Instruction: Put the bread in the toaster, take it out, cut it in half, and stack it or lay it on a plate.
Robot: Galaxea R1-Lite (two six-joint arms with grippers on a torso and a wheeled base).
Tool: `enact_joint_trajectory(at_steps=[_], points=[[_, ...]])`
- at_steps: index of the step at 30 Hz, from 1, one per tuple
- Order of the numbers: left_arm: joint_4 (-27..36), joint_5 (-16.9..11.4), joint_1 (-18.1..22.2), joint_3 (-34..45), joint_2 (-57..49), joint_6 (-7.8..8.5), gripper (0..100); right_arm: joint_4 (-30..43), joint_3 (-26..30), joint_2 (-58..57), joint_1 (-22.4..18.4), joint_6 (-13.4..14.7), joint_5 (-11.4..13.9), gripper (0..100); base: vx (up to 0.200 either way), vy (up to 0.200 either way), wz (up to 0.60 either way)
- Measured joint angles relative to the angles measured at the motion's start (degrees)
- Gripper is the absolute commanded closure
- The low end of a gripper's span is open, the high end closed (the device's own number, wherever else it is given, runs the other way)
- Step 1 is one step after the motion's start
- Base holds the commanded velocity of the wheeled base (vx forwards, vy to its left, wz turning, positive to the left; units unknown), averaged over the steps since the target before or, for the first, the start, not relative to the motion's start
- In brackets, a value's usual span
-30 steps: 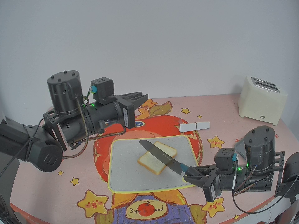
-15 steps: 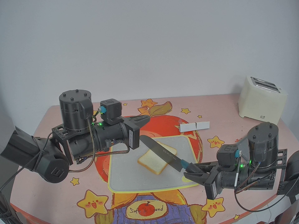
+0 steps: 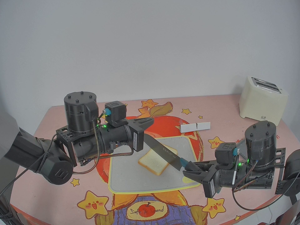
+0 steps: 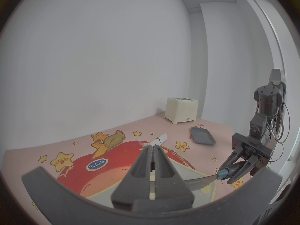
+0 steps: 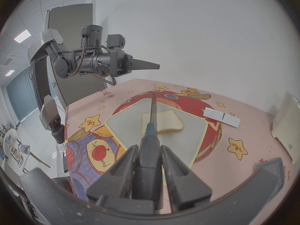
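Observation:
A slice of bread (image 3: 155,164) (image 5: 167,122) lies on the grey cutting board (image 3: 125,172) (image 5: 123,125). My right gripper (image 3: 191,170) (image 5: 149,155) is shut on the handle of a knife (image 3: 164,152) (image 5: 153,110), near the board's right front corner. The blade slants up and across the middle of the slice; I cannot tell whether it touches. My left gripper (image 3: 150,121) (image 4: 152,155) is shut with nothing in it, hovering above the board's back left part, near the knife tip. The cream toaster (image 3: 263,100) (image 4: 181,110) stands at the back right.
A white paper strip (image 3: 195,127) (image 5: 222,117) lies behind the board. A flat grey tray (image 4: 203,136) rests on the table between the board and the toaster, largely behind my right arm in the head view. The table's front edge runs well in front of the board.
My left arm has come down and to the right, bringing its shut gripper from high behind the board to just above the knife tip. The knife blade has tilted up slightly.

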Motion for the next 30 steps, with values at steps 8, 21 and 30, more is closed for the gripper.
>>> enact_joint_trajectory(at_steps=[8, 21, 30], points=[[0.02, 0.04, -1.02, -0.22, 1.12, 0.0, 100, -0.17, 0.05, 1.32, -0.22, 0.02, 0.0, 100, 0.0, 0.0, 0.0], [-1.87, 0.11, -2.79, 0.71, 3.96, 0.11, 100, -0.24, 0.0, 2.41, -0.37, 0.05, -0.11, 100, 0.0, 0.0, 0.0], [-3.95, 0.3, -2.79, 1.9, 5.16, -0.06, 100, -0.24, -0.05, 2.56, -0.37, 0.05, -0.11, 100, 0.0, 0.0, 0.0]])
